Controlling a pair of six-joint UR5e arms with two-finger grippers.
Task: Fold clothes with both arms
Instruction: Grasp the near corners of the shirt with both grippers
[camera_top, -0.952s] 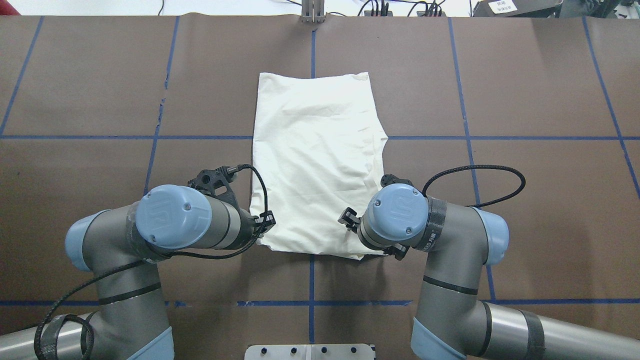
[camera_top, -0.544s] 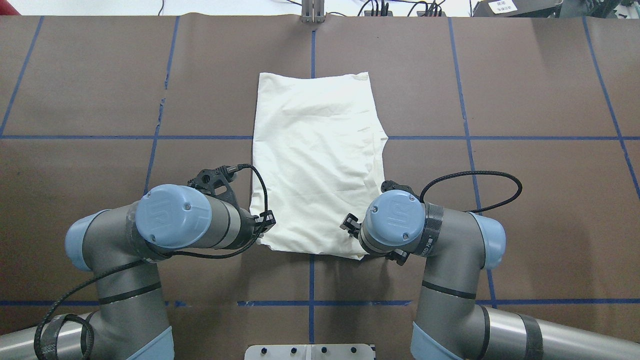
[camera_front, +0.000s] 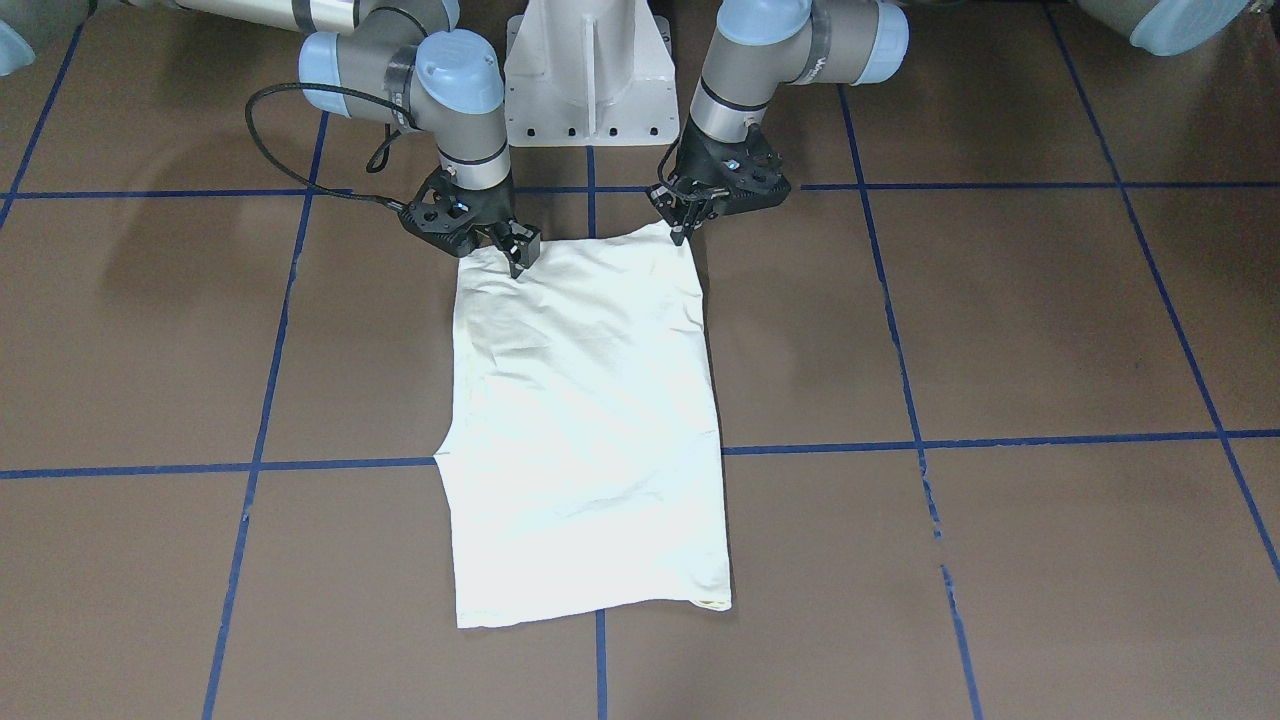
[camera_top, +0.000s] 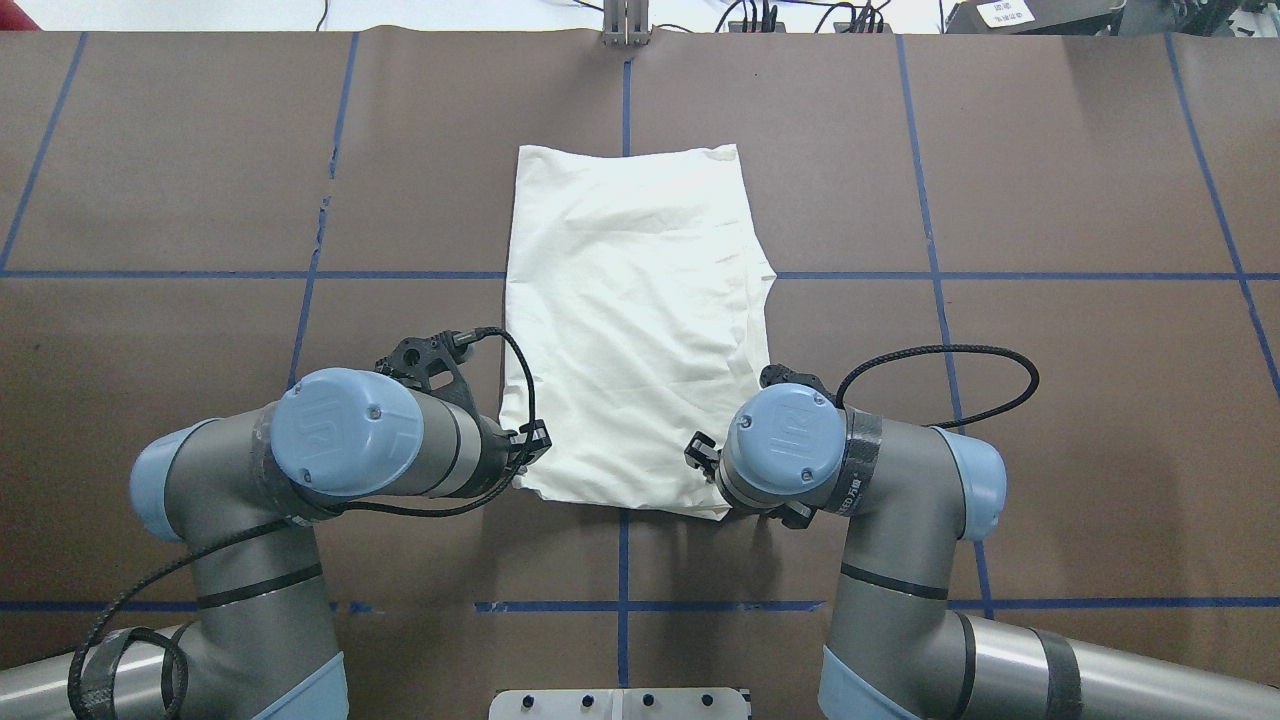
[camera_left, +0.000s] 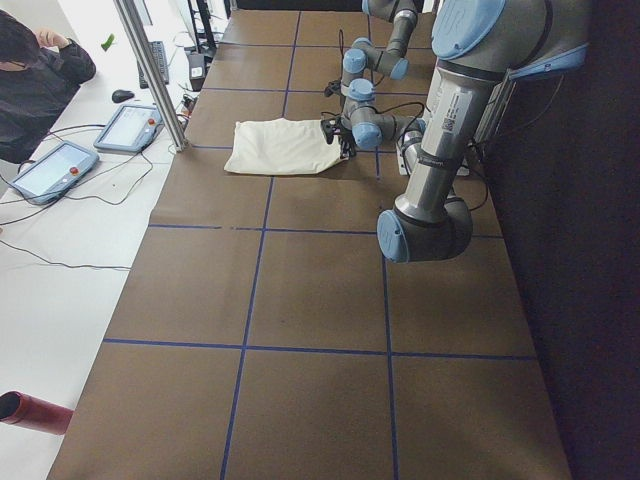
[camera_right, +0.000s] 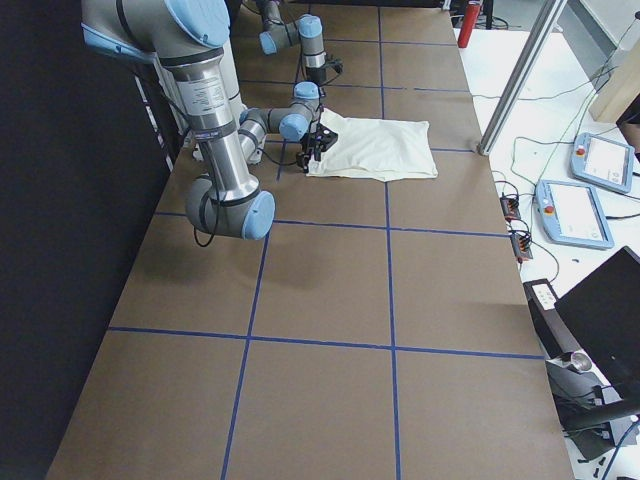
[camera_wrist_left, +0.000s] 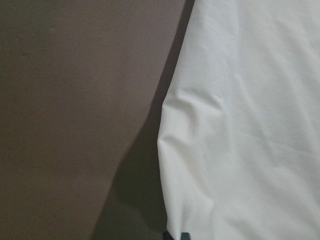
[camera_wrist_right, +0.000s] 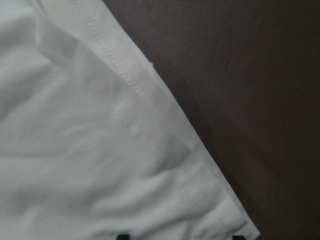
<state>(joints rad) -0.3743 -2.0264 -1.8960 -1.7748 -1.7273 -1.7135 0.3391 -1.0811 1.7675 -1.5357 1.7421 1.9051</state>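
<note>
Right, the cream-white cotton shirt (camera_top: 630, 320) lies flat in the middle of the brown paper-covered table (camera_top: 1050, 180), plain side up with no print showing. It's a long, narrow panel running away from the robot, its near hem just past a crossing of the blue tape lines (camera_top: 623, 570). No sleeves stick out, so I'd say the side folds are done and the lengthwise folds are left: near end over to far end, maybe more than once. Roughly halfway, by my reading.

Both grippers are at the near hem, one per corner, the right one down and the left one raised with its corner. The black two-finger left gripper (camera_front: 684, 228) sits on the near-left corner and, from the front view, looks pinched onto the cloth. Its wrist view shows two dark tips close together at the bottom with the fabric puckering towards them, which fits a closed grip. The black two-finger right gripper (camera_front: 515, 255) hangs over the near-right corner with its jaws spread. Its wrist camera shows two dark fingertips (camera_wrist_right: 123, 235) wide apart with the stitched hem between them, not yet clamped.

As for containers, I can't pick out any bin or basket, so the shirt rests straight on the table.

Further out, the grey left arm (camera_top: 340, 440) and the grey right arm (camera_top: 790, 440) flank the hem, with the white pedestal base (camera_front: 587, 70) behind.
</note>
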